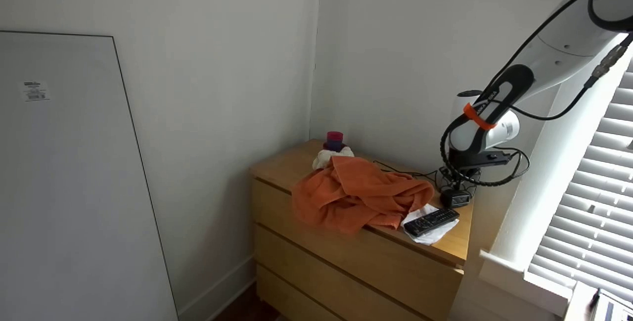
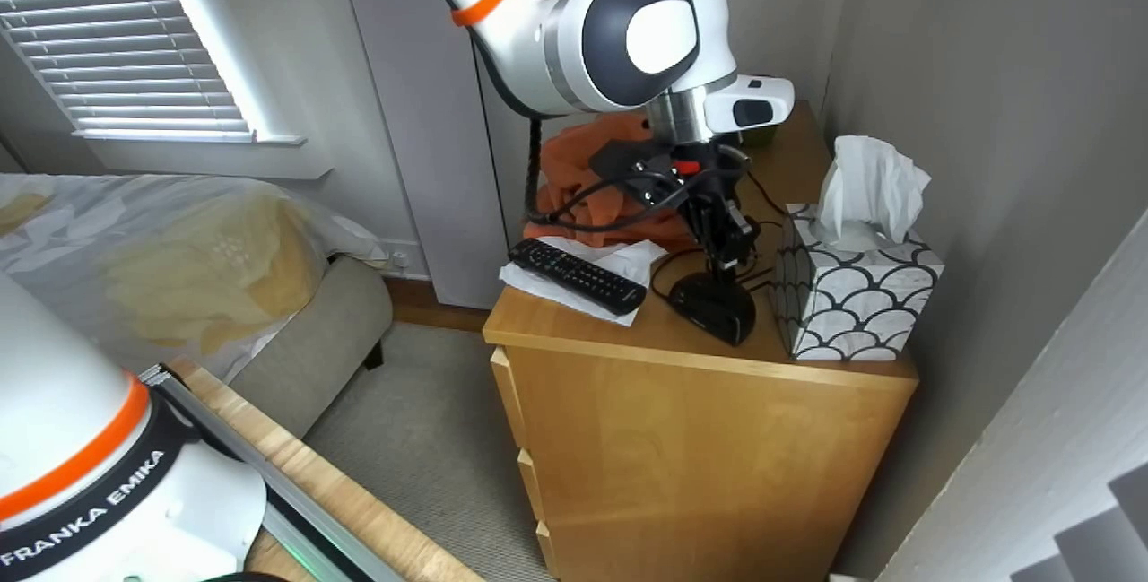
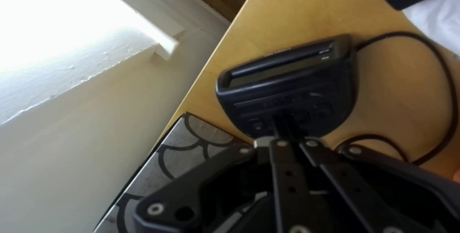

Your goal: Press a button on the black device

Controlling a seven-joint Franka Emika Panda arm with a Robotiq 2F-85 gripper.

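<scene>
The black device (image 3: 287,82) is a small rounded unit with a slanted display and several buttons. It sits on the wooden dresser top near the edge, and shows in both exterior views (image 1: 455,199) (image 2: 715,308). My gripper (image 3: 286,123) points down over the button face of the device in the wrist view. Its fingers are together with nothing seen between them. In an exterior view the gripper (image 2: 723,270) is right above the device's back part. I cannot tell whether the fingertips touch a button; they hide part of the button row.
A patterned tissue box (image 2: 856,313) stands close beside the device and gripper. A black remote (image 2: 578,275) lies on a white cloth (image 1: 430,239) nearby. A crumpled orange cloth (image 1: 356,190) and a purple cup (image 1: 335,140) are farther along the dresser (image 2: 700,438). A black cable (image 3: 449,82) loops beside the device.
</scene>
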